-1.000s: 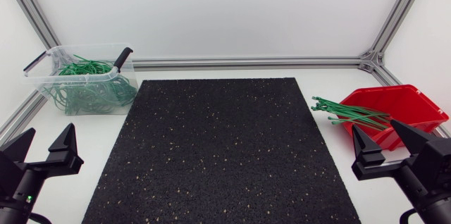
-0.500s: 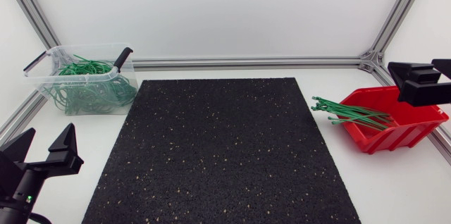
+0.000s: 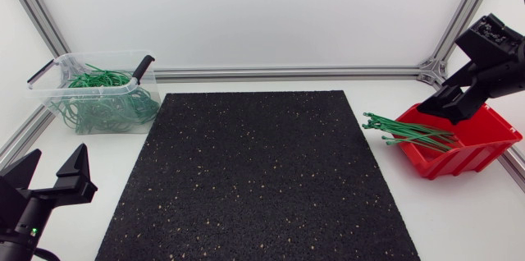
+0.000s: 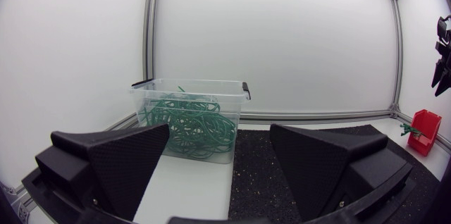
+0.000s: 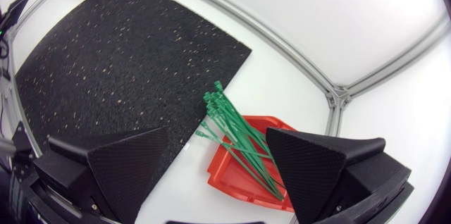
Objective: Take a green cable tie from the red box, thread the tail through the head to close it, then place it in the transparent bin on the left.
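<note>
My right tool (image 5: 217,134) hangs in the air above the red box (image 3: 474,144), fingers spread wide with nothing held between them. Through its own camera I look down past the fingers onto the box. The left wrist camera shows this tool high up, well clear of the box below it. The ties (image 3: 408,133) lie as a loose green bundle in the box. Their ends poke out over the wall that faces the mat (image 3: 262,179) and fan out over the white bench (image 3: 459,212) without reaching the mat's edge. The box sits just beside the mat's right side, near the bench's far right corner. My left tool (image 3: 57,162) sits low at the near left of the bench, beside the mat, and it is open as well, its fingers far apart and gripping nothing. Ahead of it stands the bin (image 3: 43,97) at the far left corner, clear-walled, with a black handle (image 3: 141,67) at each end. Inside the bin is a tangle of green loops (image 3: 102,101), piled against the walls. The bin stands right up against the mat's far left corner.
</note>
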Tool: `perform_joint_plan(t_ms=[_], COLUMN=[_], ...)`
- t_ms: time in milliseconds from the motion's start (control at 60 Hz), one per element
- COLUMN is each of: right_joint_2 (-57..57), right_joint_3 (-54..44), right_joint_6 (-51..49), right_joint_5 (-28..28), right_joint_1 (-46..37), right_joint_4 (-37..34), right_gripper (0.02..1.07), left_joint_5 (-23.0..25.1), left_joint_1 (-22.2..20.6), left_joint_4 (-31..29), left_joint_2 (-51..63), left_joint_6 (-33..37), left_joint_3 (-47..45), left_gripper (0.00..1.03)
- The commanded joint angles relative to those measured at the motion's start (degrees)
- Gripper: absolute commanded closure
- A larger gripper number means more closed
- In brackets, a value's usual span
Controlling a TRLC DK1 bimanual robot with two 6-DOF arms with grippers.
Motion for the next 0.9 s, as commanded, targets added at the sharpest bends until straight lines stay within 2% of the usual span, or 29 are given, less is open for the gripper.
perform_joint_plan(t_ms=[0, 150, 200, 367, 450, 600, 800, 883], right_joint_2=[4.3, 7.9, 9.0, 12.9, 13.9, 18.3, 19.7, 20.4], right_joint_3=[3.7, 2.1, 0.8, -5.4, -8.1, -7.7, -9.5, -10.5], right_joint_6=[-7.8, -16.2, -17.7, -25.5, -28.7, -31.2, -33.7, -33.7], right_joint_5=[-1.6, -1.3, -1.0, 2.7, 2.8, 2.6, 1.5, 1.6], right_joint_1=[-0.7, -1.7, -1.8, -2.7, -3.8, -5.3, -5.7, -5.5], right_joint_4=[-4.3, -4.2, -2.3, 5.2, 10.3, 9.6, 11.8, 14.4], right_gripper=[0.06, 0.08, 0.12, 0.12, 0.22, 0.23, 0.49, 0.53], left_joint_5=[0.2, 0.3, 0.3, 0.3, 0.3, 0.3, 0.5, 0.5], left_joint_1=[-0.4, -0.3, -0.2, -0.1, -0.1, -0.1, -0.1, 0.0], left_joint_4=[-0.5, -0.6, -0.6, -0.6, -0.6, -0.6, -0.6, -0.6], left_joint_2=[-0.1, 0.1, 0.4, 1.0, 1.3, 1.7, 2.1, 2.1], left_joint_6=[-1.3, -1.3, -1.3, -1.3, -1.3, -1.3, -1.3, -1.3], left_joint_3=[-2.5, -2.5, -2.5, -2.4, -2.5, -2.5, -2.5, -2.4], left_gripper=[0.04, 0.04, 0.04, 0.04, 0.04, 0.04, 0.04, 0.04])
